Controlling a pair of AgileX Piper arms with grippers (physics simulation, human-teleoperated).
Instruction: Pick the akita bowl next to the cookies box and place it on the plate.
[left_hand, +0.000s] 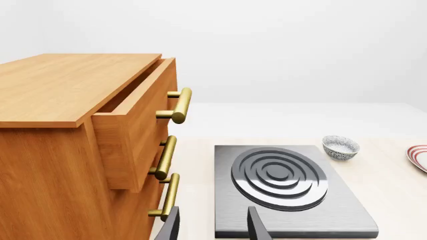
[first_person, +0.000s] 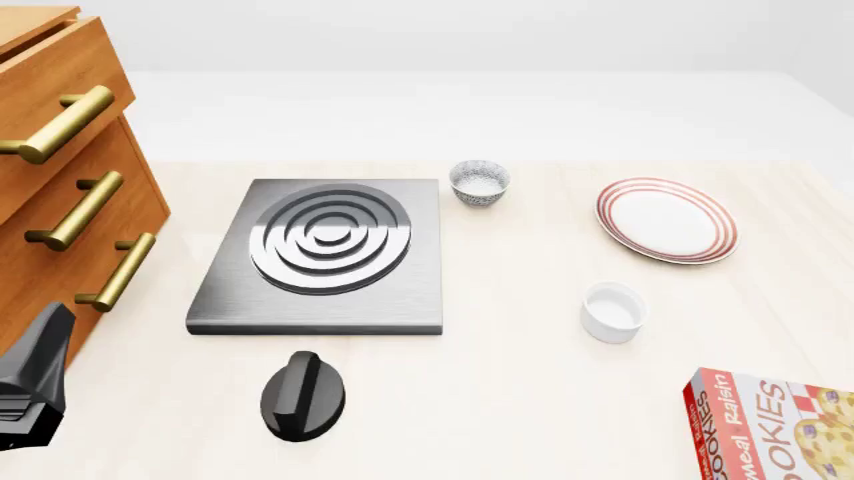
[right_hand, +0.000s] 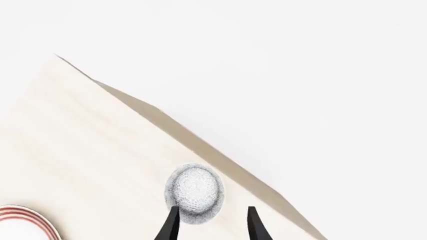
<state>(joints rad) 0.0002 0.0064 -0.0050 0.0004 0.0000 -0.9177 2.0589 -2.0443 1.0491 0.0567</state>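
Note:
In the right wrist view an akita bowl (right_hand: 195, 192), speckled light grey, sits near the table's edge (right_hand: 220, 157). My right gripper (right_hand: 212, 229) is open just short of it, one fingertip (right_hand: 171, 220) overlapping its near rim and nothing held. The cookies box (first_person: 774, 428) lies at the front right corner in the front view, where neither this bowl nor the right arm shows. The plate (first_person: 665, 220) (right_hand: 23, 222) is white with red rings. My left gripper (left_hand: 213, 230) is open and empty, low beside the cabinet.
A second speckled bowl (first_person: 479, 183) (left_hand: 340, 147) stands by the back right corner of the grey stove plate (first_person: 327, 255). A plain white cup (first_person: 613, 311) sits in front of the plate. A black knob (first_person: 303, 395) lies at the front. The wooden drawer cabinet (first_person: 67, 190) has its top drawer (left_hand: 133, 125) pulled out.

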